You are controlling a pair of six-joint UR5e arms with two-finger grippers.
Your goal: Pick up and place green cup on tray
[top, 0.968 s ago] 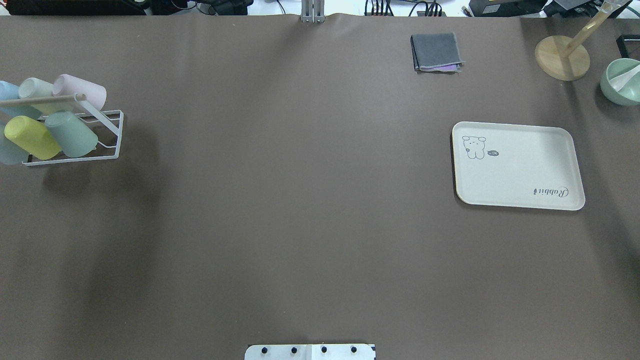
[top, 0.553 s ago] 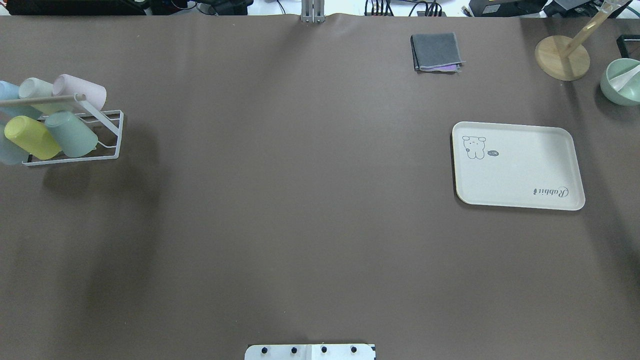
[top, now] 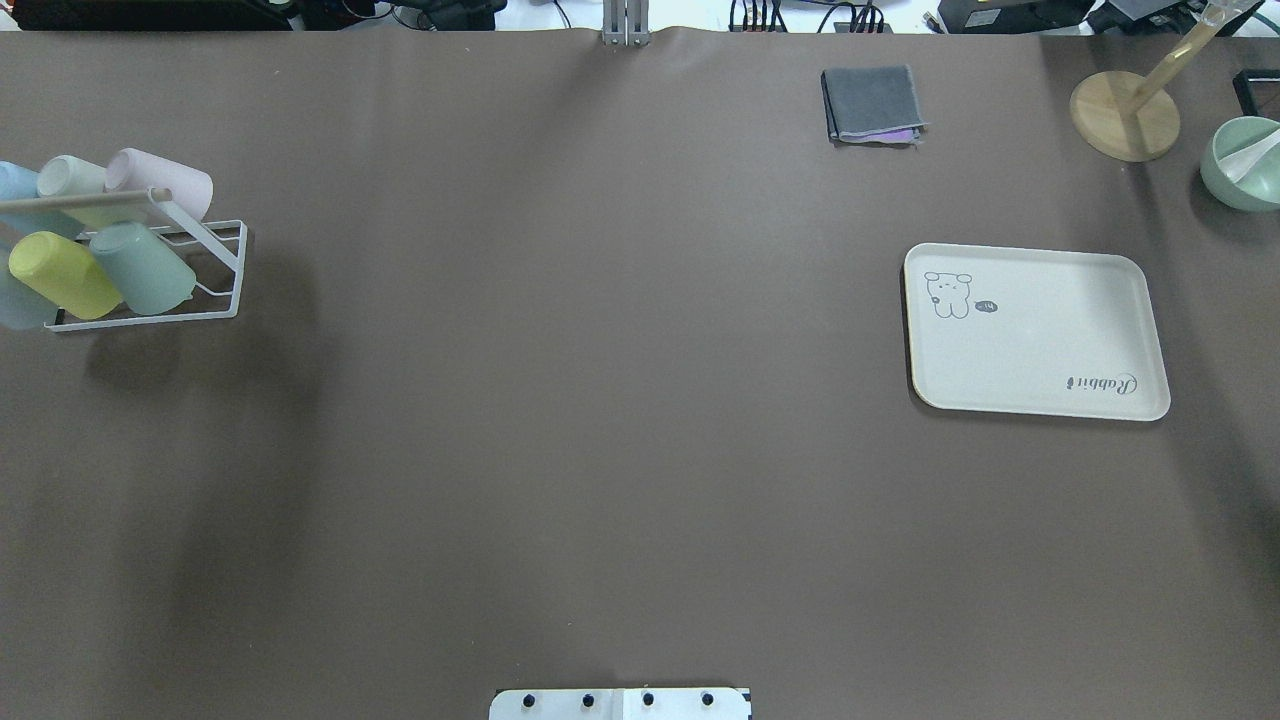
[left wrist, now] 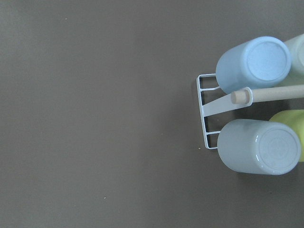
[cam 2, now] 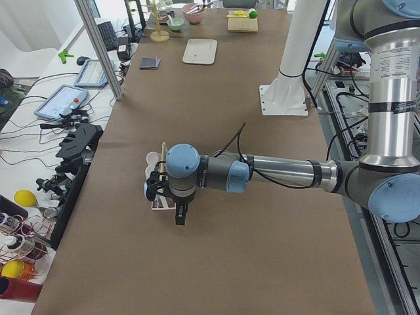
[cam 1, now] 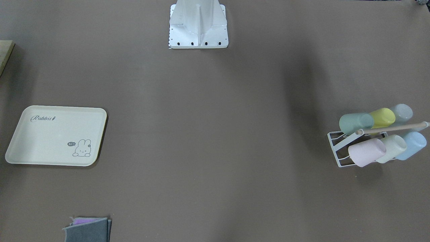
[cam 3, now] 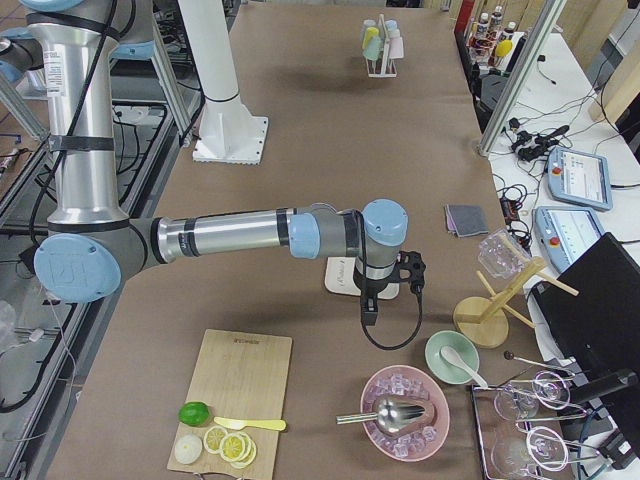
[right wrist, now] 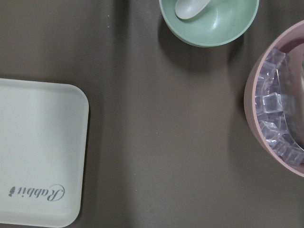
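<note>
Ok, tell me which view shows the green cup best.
Overhead exterior: the green cup sits unblocked on the rack. Front-facing shows it beside the yellow cup; the side views leave it tiny or hidden.

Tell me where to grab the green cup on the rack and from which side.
Grip the green cup across its side wall below the upturned base, coming from above. On the white wire rack it hangs mouth-down and tilted at the table-centre end, the yellow cup tight beside it along the row, so closing between the wooden bar side and the robot's side looks safest.
</note>
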